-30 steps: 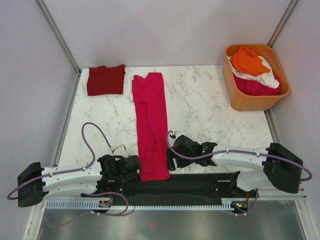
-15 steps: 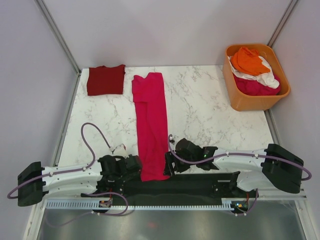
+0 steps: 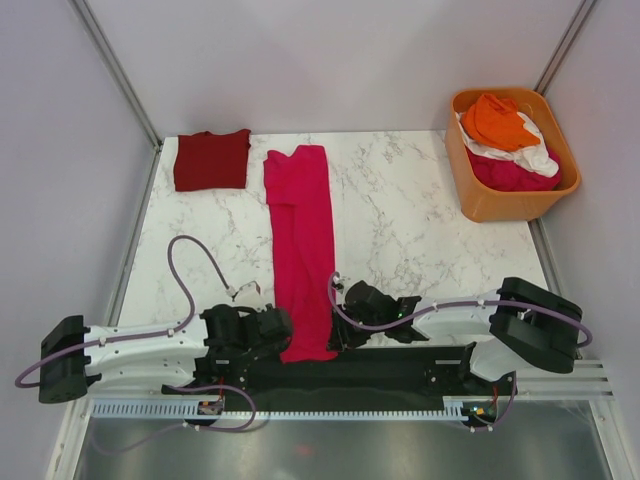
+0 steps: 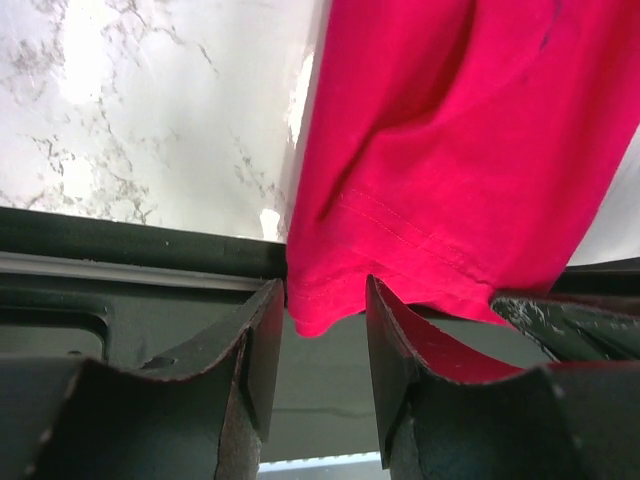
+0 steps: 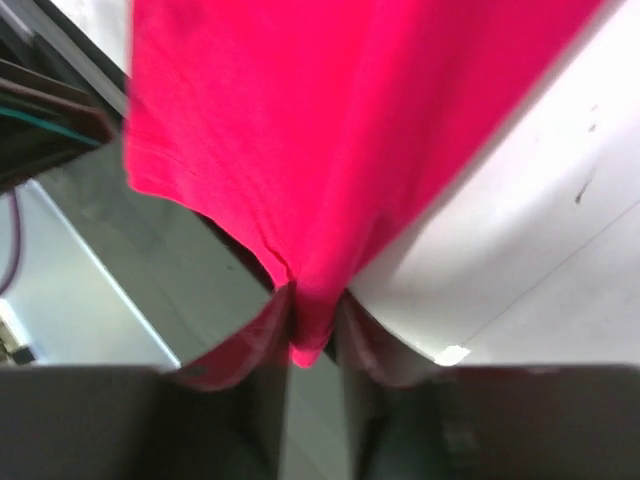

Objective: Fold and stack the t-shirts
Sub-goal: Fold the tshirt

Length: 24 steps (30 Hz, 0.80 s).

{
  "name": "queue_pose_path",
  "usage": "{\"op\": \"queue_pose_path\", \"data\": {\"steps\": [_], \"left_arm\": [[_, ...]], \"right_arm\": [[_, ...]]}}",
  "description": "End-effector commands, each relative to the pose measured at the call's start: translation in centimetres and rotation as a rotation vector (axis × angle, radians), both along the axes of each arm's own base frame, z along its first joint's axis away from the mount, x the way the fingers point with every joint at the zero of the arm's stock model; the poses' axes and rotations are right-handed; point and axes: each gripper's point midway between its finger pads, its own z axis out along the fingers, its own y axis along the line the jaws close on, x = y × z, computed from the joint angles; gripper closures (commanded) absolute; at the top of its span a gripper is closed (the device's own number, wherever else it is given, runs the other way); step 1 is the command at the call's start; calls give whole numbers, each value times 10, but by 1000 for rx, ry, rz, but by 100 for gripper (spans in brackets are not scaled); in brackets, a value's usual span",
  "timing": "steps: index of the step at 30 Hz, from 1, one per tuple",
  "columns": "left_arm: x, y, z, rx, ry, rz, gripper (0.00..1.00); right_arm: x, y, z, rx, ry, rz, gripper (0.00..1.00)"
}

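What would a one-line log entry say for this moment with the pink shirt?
magenta t-shirt: flat long strip | right end effector: shut on near hem | left end effector: open, hem corner between jaws

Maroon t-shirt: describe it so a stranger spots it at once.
Start at the white marbled table. In its far left corner lies the folded dark maroon cloth t-shirt, a squarish bundle. The long magenta-pink cloth t-shirt beside it is brighter and stretched out.
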Motion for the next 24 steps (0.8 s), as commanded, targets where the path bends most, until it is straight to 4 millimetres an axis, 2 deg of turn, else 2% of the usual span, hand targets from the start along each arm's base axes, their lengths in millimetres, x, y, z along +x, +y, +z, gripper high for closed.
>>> {"op": "queue_pose_path", "data": {"steps": [1, 2, 3, 4, 10, 13, 19, 20, 21, 24], "left_arm": [[7, 0, 12, 30, -47, 38, 53], [7, 1, 11, 25, -46, 48, 53], [6, 1, 10, 22, -45, 51, 53], [5, 6, 4, 39, -40, 51, 52], [-5, 25, -19, 115, -22, 25, 52], [-12, 28, -27, 161, -13, -13, 52], [-15, 30, -30, 170, -13, -33, 52], [-16, 24, -26, 125, -12, -24, 52], [2, 1, -16, -10, -92, 76, 50], [2, -9, -3, -72, -119, 54, 43]], "right_arm": [[-11, -4, -10, -13, 35, 13, 73], [-13, -4, -9, -10, 34, 15, 77], [-13, -6, -10, -12, 34, 13, 85], [-13, -6, -9, -10, 33, 9, 86], [-12, -6, -14, -31, 36, 11, 88], [-12, -4, -16, -33, 40, 15, 89], [-12, -3, -16, -35, 38, 19, 91], [-12, -4, -16, -36, 40, 18, 91], [-13, -4, -17, -37, 41, 18, 91], [-12, -4, -17, -38, 41, 16, 91]]}}
